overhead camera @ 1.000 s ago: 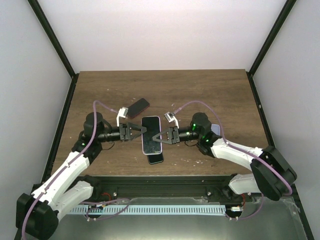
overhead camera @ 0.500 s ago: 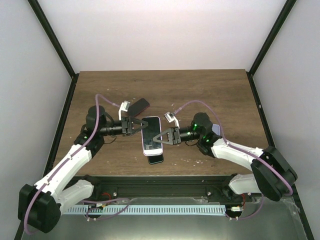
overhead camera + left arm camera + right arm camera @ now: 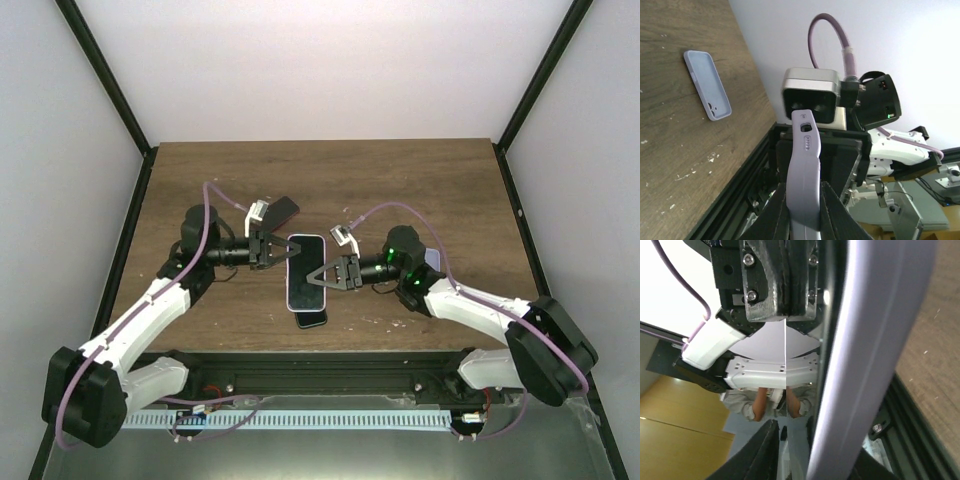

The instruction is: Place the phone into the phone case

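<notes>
The lilac phone case [image 3: 306,270], with the dark-screened phone inside its rim, hangs above the table between both arms. My left gripper [image 3: 279,251] is at its upper left edge. In the left wrist view the left gripper [image 3: 804,189] is shut on the case [image 3: 802,160], both fingers pressed flat against its sides. My right gripper [image 3: 325,277] is at the lower right edge. In the right wrist view the right gripper [image 3: 815,447] stands open around the case [image 3: 875,340], with a gap between one finger [image 3: 765,450] and the phone's reflecting glass [image 3: 805,365].
A black phone [image 3: 311,318] lies on the wooden table [image 3: 400,180] just below the held case. A dark phone [image 3: 281,210] lies behind my left gripper. A second lilac case [image 3: 432,258] lies beside the right arm, also seen as the spare case [image 3: 707,85].
My left arm swung in to the case's upper left edge and its jaws closed on it. The right jaws have opened off the case. The case tilted slightly.
</notes>
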Robot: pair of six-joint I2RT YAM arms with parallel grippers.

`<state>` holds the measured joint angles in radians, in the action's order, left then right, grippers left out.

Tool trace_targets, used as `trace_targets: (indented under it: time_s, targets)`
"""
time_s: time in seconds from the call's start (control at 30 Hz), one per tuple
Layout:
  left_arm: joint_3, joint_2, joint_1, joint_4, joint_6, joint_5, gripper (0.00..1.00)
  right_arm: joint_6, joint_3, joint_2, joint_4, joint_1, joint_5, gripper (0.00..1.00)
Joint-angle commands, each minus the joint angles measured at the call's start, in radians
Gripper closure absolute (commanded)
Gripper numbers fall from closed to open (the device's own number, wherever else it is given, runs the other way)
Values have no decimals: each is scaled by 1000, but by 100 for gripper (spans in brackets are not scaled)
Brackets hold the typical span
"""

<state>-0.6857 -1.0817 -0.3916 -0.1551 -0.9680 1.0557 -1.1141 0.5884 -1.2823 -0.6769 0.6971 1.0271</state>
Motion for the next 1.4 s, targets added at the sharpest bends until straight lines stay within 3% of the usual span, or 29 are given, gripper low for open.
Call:
trace_targets:
  time_s: [0.0,0.1,0.17,0.27,0.3,0.4,0.47,0.6,0.7,0.83,0.93,1.17,1.3,1.37]
  targets:
    - [-37,15,0,16,49,32,92,5,28,37,-31,4,-47,80]
    - [-43,28,0,8,32,33,82,39,21,45,-26,3,-54,87]
    - [-58,38,0,30,37,25,69,67,27,45,-7,4,-34,89]
    - [-77,49,0,81,67,10,63,94,27,46,-15,4,-2,90]
    - [-79,53,0,87,72,5,63,109,32,45,-3,4,11,90]
    - [-72,56,0,73,67,1,86,156,50,51,68,4,21,91]
    - [-63,54,0,56,66,14,92,180,59,63,116,4,12,88]
    - [-64,54,0,51,91,56,96,213,89,103,224,4,-32,75]
    - [-87,58,0,83,127,84,96,214,114,138,313,2,-116,57]
    - [-107,63,0,142,183,114,96,155,116,170,329,-8,-183,47]
    - [-105,64,0,144,192,147,96,104,117,179,290,-20,-198,47]
    - [-95,58,0,204,240,166,96,117,163,189,285,-39,-221,54]
    - [-106,39,0,271,278,137,96,152,183,169,290,-44,-208,77]
    - [-145,27,0,383,352,78,96,174,184,171,292,-45,-206,89]
